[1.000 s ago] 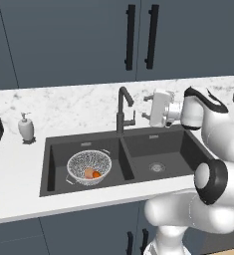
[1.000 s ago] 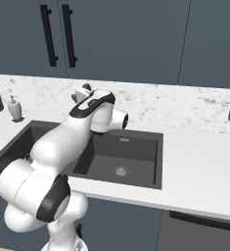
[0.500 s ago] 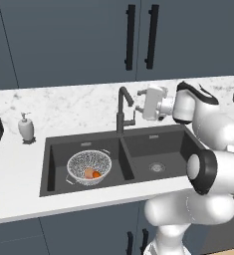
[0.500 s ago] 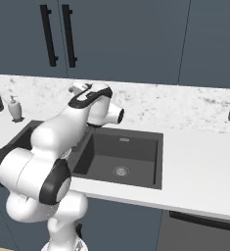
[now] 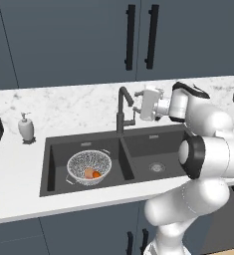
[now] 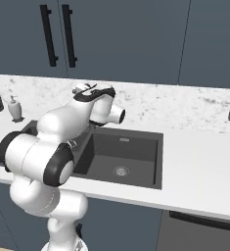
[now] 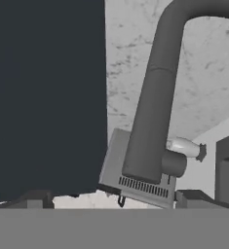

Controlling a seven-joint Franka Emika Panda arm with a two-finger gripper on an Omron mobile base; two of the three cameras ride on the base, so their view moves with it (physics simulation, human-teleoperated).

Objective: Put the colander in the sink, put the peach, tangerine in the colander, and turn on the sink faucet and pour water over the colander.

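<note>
Inside sink (image 5: 54,164): colander (image 5: 88,167) holding tangerine (image 5: 96,175), probably peach (image 5: 88,173).

The table (image 5: 49,107) is showing as plain white with a smooth polish. The sink (image 5: 56,164) is looking matt dark grey, like stone composite. The sink faucet (image 5: 121,112) is reading as dark, dull metal. The colander (image 5: 88,168) is gleaming as silvery perforated metal. The arm's shell is shining like glossy white plastic.
</note>
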